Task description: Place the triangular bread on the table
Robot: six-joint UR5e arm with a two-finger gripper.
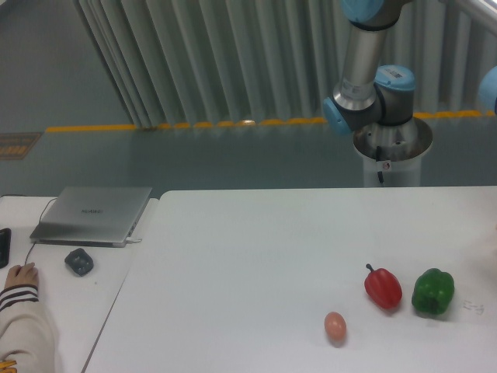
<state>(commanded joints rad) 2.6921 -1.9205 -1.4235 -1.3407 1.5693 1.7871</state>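
The large white table [256,256] fills the lower right of the camera view. The triangular bread is out of view. Only the arm's base and elbow joints [373,93] and part of its wrist show at the top right behind the table; the gripper is out of view beyond the frame's edge. On the table lie a red pepper [383,287], a green pepper [432,291] and a small tan egg [335,325], all near the front right.
A smaller white desk [70,311] at the left holds a grey laptop [93,214] and a dark mouse [78,260]. A person's hand and striped sleeve [22,299] rest on it. A black object [4,245] lies at the left edge.
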